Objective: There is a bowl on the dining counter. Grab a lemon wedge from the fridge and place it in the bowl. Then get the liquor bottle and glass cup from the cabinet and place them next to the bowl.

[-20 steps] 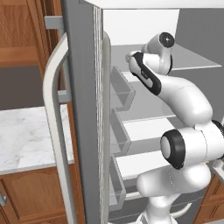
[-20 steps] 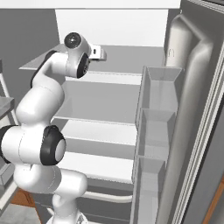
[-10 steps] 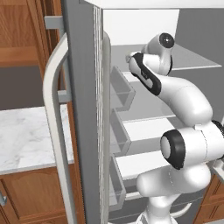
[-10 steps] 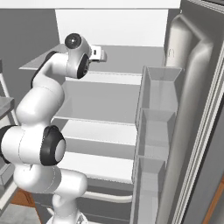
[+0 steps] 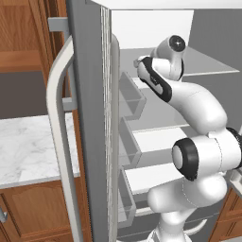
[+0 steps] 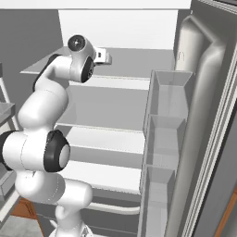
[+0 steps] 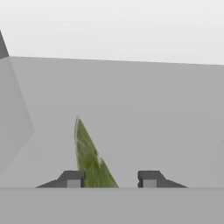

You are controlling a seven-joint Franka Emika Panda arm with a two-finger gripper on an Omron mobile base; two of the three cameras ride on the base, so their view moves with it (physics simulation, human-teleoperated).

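Observation:
The fridge [image 5: 90, 118] stands open, and my arm reaches onto its top shelf [image 6: 129, 60]. My gripper [image 5: 138, 62] [image 6: 107, 56] hovers just over that shelf. In the hand view a thin yellow-green lemon wedge [image 7: 89, 157] stands on edge on the grey shelf floor, between the fingertips of my gripper [image 7: 111, 179]. The wedge sits close against the left fingertip [image 7: 72, 178]. A clear gap separates it from the right fingertip [image 7: 149, 178]. The jaws stand partly apart around the wedge, not clamped on it.
The open left fridge door with its long pale handle [image 5: 59, 142] stands close at my left, its bins [image 5: 130, 99] facing the arm. The right door's bins [image 6: 166, 139] stand at my right. A marble counter [image 5: 28, 146] lies beyond the left door. Lower shelves [image 6: 106, 139] are bare.

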